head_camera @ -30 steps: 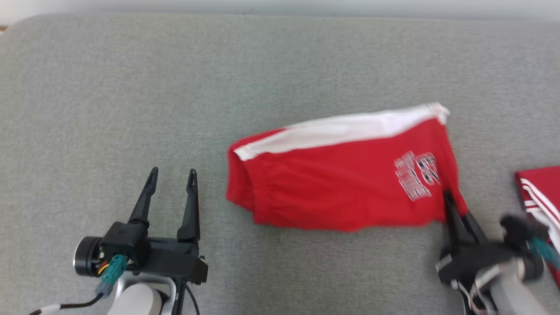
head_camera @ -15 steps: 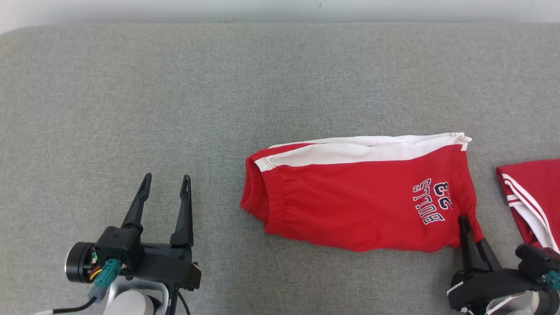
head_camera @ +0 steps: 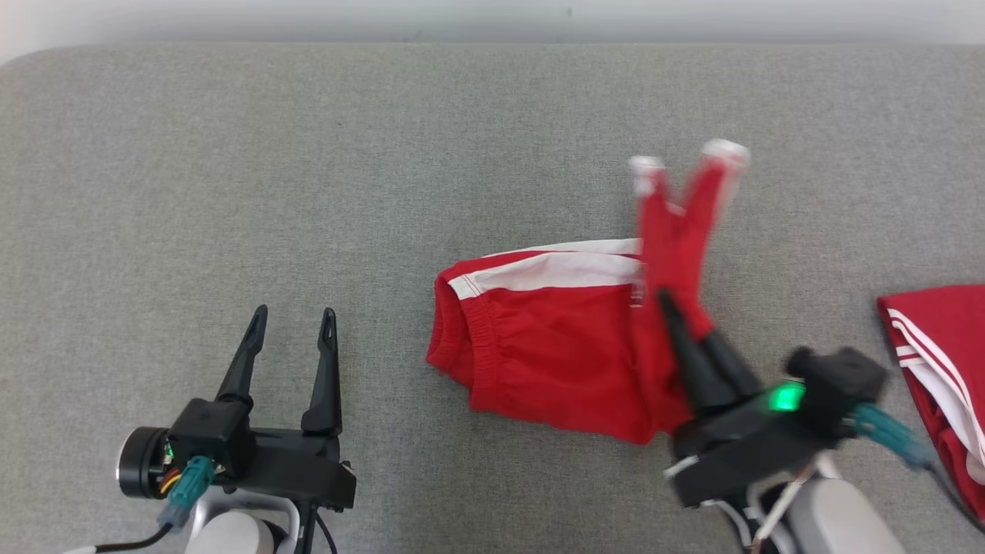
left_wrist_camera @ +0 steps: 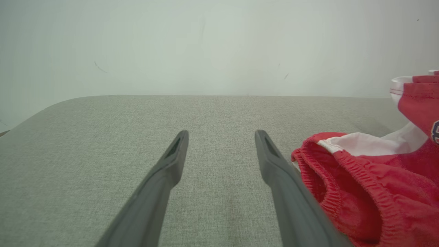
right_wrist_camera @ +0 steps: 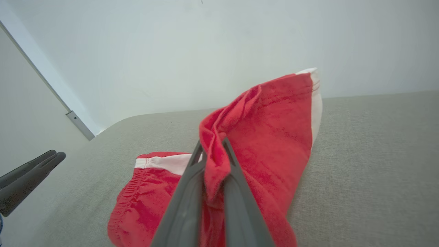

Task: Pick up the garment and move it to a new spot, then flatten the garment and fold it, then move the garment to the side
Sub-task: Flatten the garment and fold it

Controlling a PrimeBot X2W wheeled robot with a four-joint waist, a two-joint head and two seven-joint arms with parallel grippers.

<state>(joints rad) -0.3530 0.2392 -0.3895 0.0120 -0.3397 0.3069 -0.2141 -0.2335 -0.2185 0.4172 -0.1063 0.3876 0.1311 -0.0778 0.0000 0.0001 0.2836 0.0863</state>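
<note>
The garment [head_camera: 554,346] is a pair of red shorts with a white side stripe, lying right of centre on the grey surface [head_camera: 308,154]. My right gripper [head_camera: 681,319] is shut on its leg end and holds that end up, so the hem stands above the rest; the right wrist view shows red cloth [right_wrist_camera: 267,130] pinched between the fingers [right_wrist_camera: 185,202]. The elastic waistband [left_wrist_camera: 329,185] rests on the surface. My left gripper [head_camera: 292,315] is open at the lower left, apart from the shorts, its fingers [left_wrist_camera: 168,168] empty.
A second red garment with white stripes [head_camera: 935,362] lies at the right edge. A pale wall [head_camera: 492,19] runs behind the far edge of the grey padded surface. The left gripper's fingers [right_wrist_camera: 31,171] appear at the left of the right wrist view.
My right gripper has lifted the leg end of the shorts and carried it left, toward the waistband half. The left gripper has stayed open and still.
</note>
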